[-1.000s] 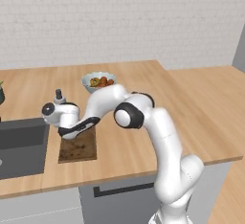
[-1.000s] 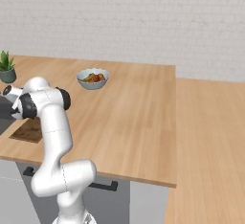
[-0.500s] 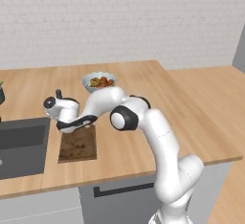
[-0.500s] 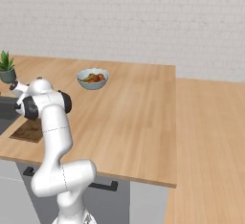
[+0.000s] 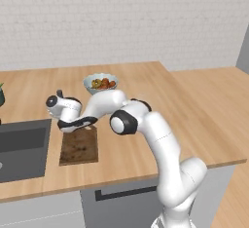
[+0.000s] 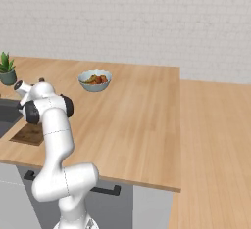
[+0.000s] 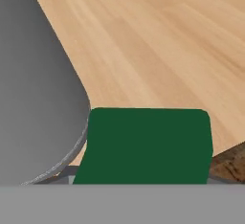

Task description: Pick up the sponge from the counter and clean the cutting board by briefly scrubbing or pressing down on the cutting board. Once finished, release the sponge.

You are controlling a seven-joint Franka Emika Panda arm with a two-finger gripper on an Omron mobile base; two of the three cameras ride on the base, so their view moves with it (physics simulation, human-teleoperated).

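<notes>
The sponge [image 7: 148,144] shows its dark green top large and close in the hand view, right at the fingers, whose tips it hides. My gripper [image 5: 80,123] is shut on the sponge, over the counter just past the far left corner of the cutting board [image 5: 79,145]. The board is a dark brown speckled rectangle lying on the light wood counter [image 5: 146,90], right beside the sink. A corner of the cutting board [image 7: 234,163] shows to the sponge's right, and the cutting board [image 6: 29,134] sits behind my arm in the right base view.
The dark grey sink [image 5: 22,144] lies just left of the board, and its rounded edge [image 7: 43,98] is close beside the sponge. A bowl of food [image 5: 100,82] stands behind the hand. A potted plant [image 6: 7,69] is at the far left.
The hand has crept slightly toward the far side of the counter, and the arm's elbow has swung a little to the left. The grip on the sponge has stayed the same.
</notes>
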